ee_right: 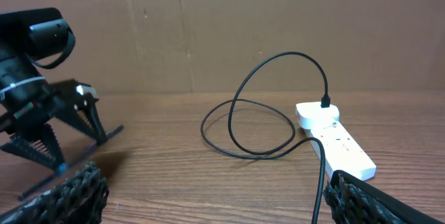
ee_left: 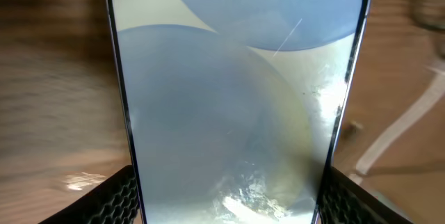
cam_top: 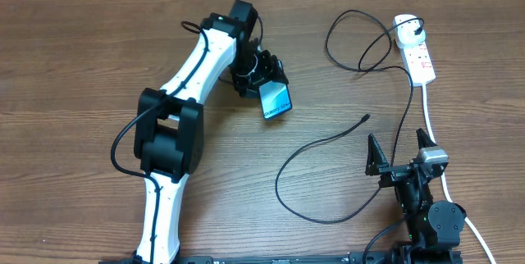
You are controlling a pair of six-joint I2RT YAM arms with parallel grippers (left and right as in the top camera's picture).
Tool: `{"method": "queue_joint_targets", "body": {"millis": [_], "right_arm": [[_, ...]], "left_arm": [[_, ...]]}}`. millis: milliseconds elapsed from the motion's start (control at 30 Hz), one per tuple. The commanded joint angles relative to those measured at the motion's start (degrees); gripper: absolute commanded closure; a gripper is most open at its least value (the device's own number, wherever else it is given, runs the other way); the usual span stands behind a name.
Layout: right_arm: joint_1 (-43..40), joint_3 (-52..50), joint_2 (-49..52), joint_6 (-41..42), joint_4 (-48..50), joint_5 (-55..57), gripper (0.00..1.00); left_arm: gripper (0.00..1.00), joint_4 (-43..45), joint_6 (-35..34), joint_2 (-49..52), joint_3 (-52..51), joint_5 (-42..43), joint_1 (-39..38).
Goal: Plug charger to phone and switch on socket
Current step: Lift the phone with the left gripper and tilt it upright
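Slim phone (ee_left: 233, 106), pale blue-grey screen, dark edges

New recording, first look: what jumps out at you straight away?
The phone stands out first, its screen lit, gripped in the left tool near the middle of the table. Next comes the black charger looping away from the white socket at the far right. Its free tip lies on the wood just ahead of the open right tool.

The left arm (cam_top: 193, 63) is reaching far, left fingers (ee_left: 104, 200) clamping the phone (cam_top: 276, 98); the right arm (cam_top: 428, 211) is sitting folded near, right fingers (cam_top: 376, 157) spread wide
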Motion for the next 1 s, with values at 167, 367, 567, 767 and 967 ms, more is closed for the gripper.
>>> {"method": "queue_joint_targets", "body": {"millis": [167,367,567,767,967], "right_arm": [[0.26,-0.59,-0.39,-0.22,0.15,0.55,0.0],[0.26,-0.59,-0.39,-0.22,0.15,0.55,0.0],[0.26,-0.59,-0.39,-0.22,0.17,0.55,0.0],[0.26,-0.59,-0.39,-0.22,0.15,0.55,0.0],[0.26,-0.59,-0.39,-0.22,0.15,0.55,0.0]], "left_arm": [[0.36,0.79,0.28,0.17,2.36,31.39,5.73],[0.36,1.01,0.26,0.17,2.36,47.74,8.46],[0.37,1.36,-2.12,0.17,2.36,52.5,10.8],[0.37,1.42,-11.85,0.17,2.36,55.21,11.74],[0.37,1.68,-16.76,0.17,2.36,55.23,12.35]]}}
